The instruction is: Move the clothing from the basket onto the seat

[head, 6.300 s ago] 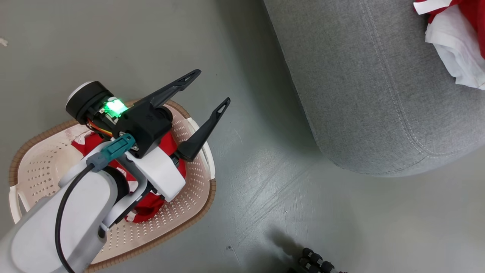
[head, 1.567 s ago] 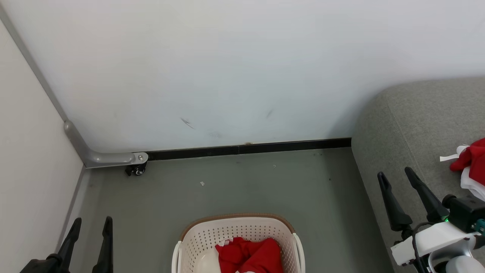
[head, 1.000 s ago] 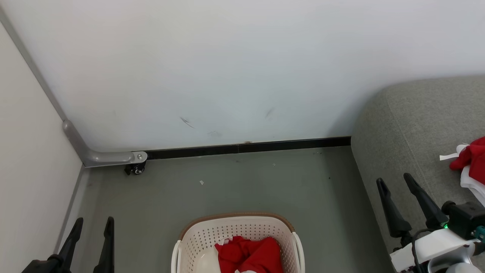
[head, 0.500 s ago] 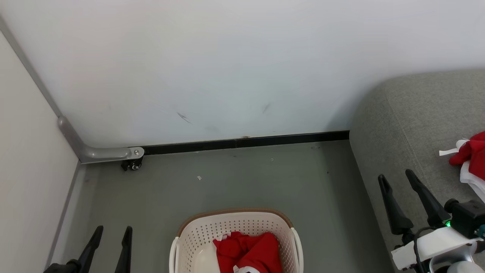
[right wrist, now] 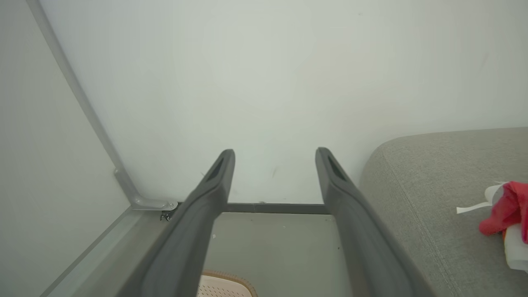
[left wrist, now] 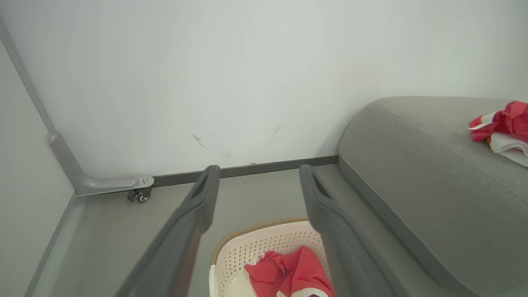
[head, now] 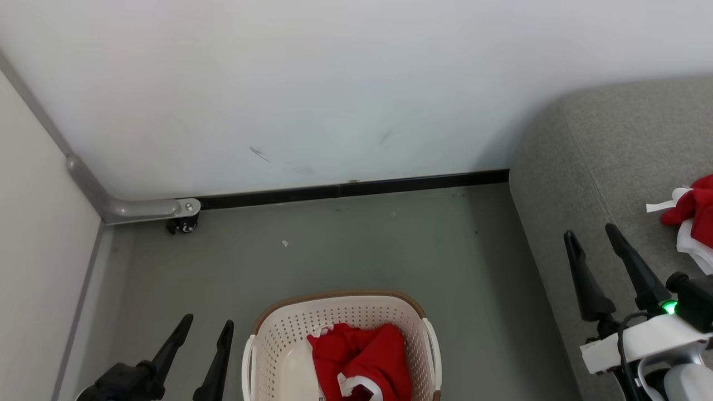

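1. Left side. I see the left gripper at the lower left of the head view, above the floor and just beside the left rim of the basket. Its two dark fingers stand wide apart with nothing between them. At the floor's far left corner, a grey metal bar runs along the foot of the wall and ends at a small black caster.

2. Centre. The basket stands on the floor, well apart from the wall. The red clothing, with white trim, lies bunched inside it, toward its right half. A pale smooth patch shows to the left of the clothing; I cannot tell whether it is fabric or basket. In the left wrist view the basket sits low between the left gripper's fingers.

3. Right side. The right gripper hangs over the left edge of the sofa. Its fingers are spread wide and hold nothing. The sofa takes up the floor's right side, its far end at the wall. A second red garment, with white fabric under it, lies on the sofa toward its right, apart from the right gripper.
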You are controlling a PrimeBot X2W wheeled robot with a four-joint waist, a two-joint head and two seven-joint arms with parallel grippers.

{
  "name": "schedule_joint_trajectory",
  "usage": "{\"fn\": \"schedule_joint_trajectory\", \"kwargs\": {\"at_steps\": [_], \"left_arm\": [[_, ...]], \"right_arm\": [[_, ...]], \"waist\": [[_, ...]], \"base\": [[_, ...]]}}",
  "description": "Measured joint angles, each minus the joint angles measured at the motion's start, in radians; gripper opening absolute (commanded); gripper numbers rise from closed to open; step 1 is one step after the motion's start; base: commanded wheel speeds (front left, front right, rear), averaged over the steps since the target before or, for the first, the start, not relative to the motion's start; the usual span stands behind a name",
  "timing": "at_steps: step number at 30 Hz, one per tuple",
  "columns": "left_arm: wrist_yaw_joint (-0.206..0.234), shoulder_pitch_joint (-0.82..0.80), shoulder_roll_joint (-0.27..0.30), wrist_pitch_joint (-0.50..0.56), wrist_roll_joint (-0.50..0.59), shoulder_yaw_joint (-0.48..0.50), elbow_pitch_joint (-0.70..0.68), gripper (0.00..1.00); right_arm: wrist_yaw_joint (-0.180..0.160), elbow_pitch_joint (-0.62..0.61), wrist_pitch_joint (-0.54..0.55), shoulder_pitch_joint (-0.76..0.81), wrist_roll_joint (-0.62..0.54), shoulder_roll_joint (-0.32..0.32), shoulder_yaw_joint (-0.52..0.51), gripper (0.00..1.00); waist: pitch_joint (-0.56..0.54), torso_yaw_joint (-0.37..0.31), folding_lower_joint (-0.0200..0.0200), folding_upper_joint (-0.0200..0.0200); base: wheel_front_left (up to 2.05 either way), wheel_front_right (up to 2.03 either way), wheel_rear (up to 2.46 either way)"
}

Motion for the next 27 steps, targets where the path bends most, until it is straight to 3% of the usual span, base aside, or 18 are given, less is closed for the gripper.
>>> {"fn": "schedule_joint_trajectory", "kwargs": {"at_steps": [27], "left_arm": [[-0.043,-0.293,-0.028,0.134,0.007,-0.209,0.184,1.00]], "right_arm": [[0.000,-0.058,-0.002,-0.180,0.039,-0.014,-0.012,1.00]], "waist": [[0.233,-0.047,0.0000,0.0000]], "base": [[0.00,0.00,0.00]]}}
